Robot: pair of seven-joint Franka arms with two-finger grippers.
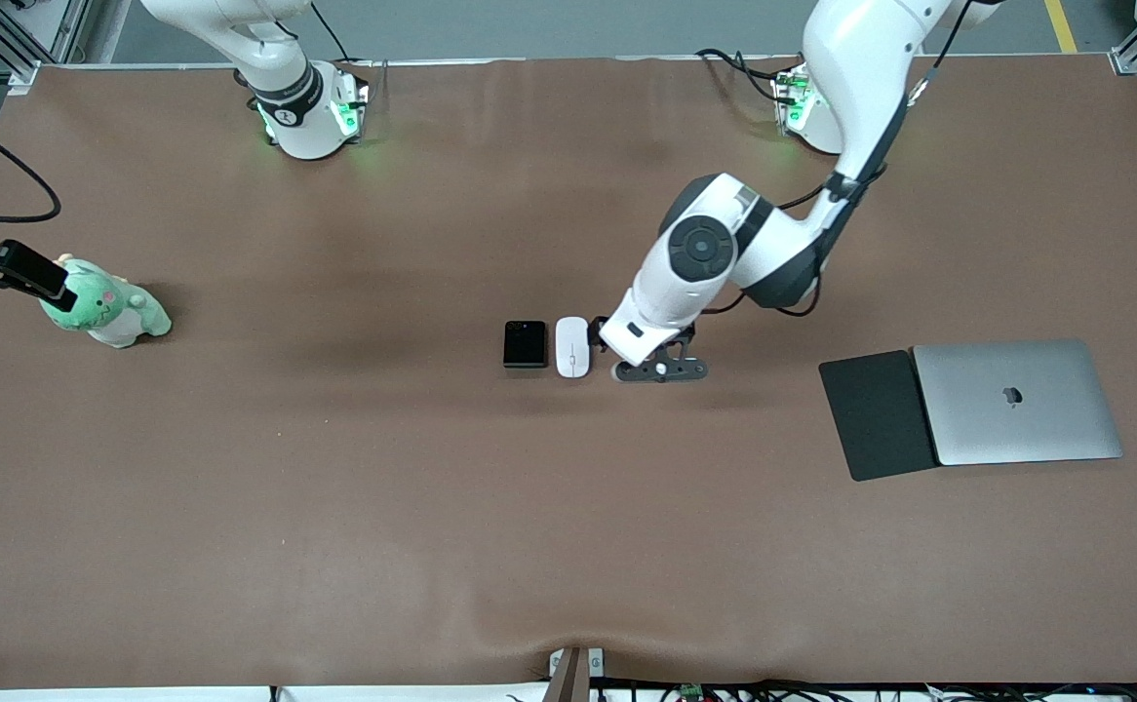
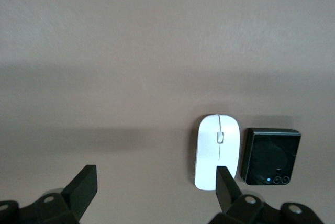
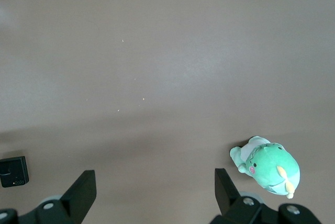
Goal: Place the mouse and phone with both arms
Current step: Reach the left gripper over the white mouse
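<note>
The white mouse [image 1: 572, 346] and the black phone [image 1: 525, 343] lie side by side at the middle of the table, the phone toward the right arm's end. Both show in the left wrist view, the mouse [image 2: 217, 148] next to the phone [image 2: 270, 156]. My left gripper [image 1: 648, 363] hangs open and empty well above the table beside the mouse, toward the left arm's end. In its wrist view [image 2: 154, 174] one fingertip [image 2: 225, 182] overlaps the mouse's end. My right gripper [image 1: 47, 283] is open and empty [image 3: 154, 177] over the table's right-arm end. The phone's corner [image 3: 13, 171] shows there.
A green plush toy [image 1: 110, 307] sits at the right arm's end, beside the right gripper's finger in the wrist view [image 3: 267, 166]. A closed silver laptop [image 1: 1017, 400] and a matte black mouse pad [image 1: 876, 414] lie side by side toward the left arm's end.
</note>
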